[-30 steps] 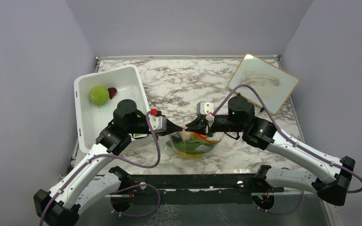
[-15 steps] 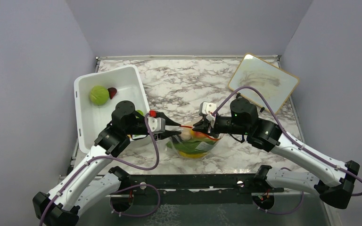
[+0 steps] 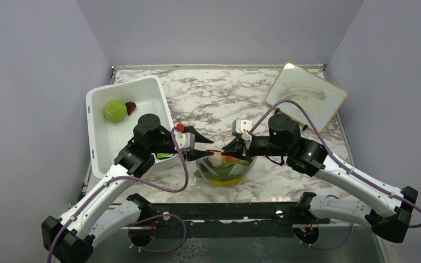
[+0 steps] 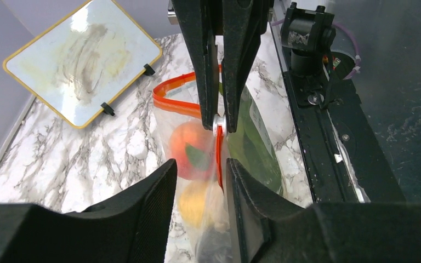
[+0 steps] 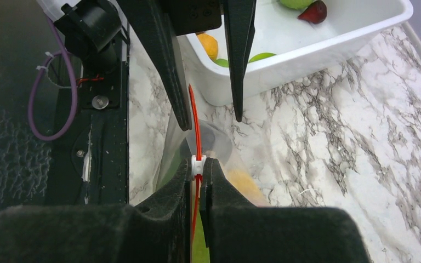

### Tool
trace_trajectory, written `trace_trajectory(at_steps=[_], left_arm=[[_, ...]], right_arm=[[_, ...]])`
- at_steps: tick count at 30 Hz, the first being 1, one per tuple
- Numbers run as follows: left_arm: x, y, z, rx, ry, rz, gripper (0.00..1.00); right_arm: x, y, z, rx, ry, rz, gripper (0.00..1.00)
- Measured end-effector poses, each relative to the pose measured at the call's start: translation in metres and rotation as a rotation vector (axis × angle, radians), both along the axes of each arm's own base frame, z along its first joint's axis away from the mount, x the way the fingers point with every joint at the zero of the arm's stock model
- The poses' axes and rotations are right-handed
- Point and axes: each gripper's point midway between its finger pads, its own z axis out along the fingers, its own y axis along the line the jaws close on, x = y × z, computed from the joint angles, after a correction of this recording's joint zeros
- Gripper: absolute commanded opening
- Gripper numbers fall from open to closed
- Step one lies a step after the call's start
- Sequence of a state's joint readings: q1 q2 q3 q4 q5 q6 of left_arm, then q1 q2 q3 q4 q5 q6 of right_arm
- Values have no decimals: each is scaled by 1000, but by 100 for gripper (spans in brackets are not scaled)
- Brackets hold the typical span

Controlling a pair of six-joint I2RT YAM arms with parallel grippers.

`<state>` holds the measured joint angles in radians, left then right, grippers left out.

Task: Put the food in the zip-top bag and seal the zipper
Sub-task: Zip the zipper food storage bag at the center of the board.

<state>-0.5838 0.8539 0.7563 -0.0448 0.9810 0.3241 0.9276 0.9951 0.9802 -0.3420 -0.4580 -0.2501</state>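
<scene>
Marble table (image 3: 208, 98): left hand (image 3: 202, 143) newly unclasped

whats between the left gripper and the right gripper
The zipper: pinched in the shut right gripper, it runs into the gap between the fingers of the open left gripper. The right wrist view shows it best.

The left pincer (image 3: 200, 144), a second ago clamped on the zipper (image 5: 195, 118) tip to tip with the right pincer (image 3: 227, 148), now has its fingers spread and sits in the same place. The zip-top bag (image 3: 223, 171) has settled slightly lower.
</scene>
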Motion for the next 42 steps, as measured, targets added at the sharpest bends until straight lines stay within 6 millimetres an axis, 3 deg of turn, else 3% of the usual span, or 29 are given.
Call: trace_trajectory(at_steps=[4,9,10,18,26,33,42], left_arm=[[0,-1,6,-19,-10,-2,30],[-3,-2,7,-25,-10,-23,2],[-3,-2,7,-24,-7,-28,0],[-3,-1,6,8,-24,-35,0],[18,-2,11,66,-87,20,0],[43,-2,13,72,-115,101,0],[96,13,21,30,-117,265,0]], right_arm=[[-1,1,0,5,10,4,1],[-1,1,-1,8,11,3,1],[-1,1,-1,8,11,3,1],[1,2,-4,0,21,-9,1],[11,-8,-1,-6,17,-102,1],[15,-27,0,-19,32,-200,1],[20,-50,0,-61,44,-306,1]])
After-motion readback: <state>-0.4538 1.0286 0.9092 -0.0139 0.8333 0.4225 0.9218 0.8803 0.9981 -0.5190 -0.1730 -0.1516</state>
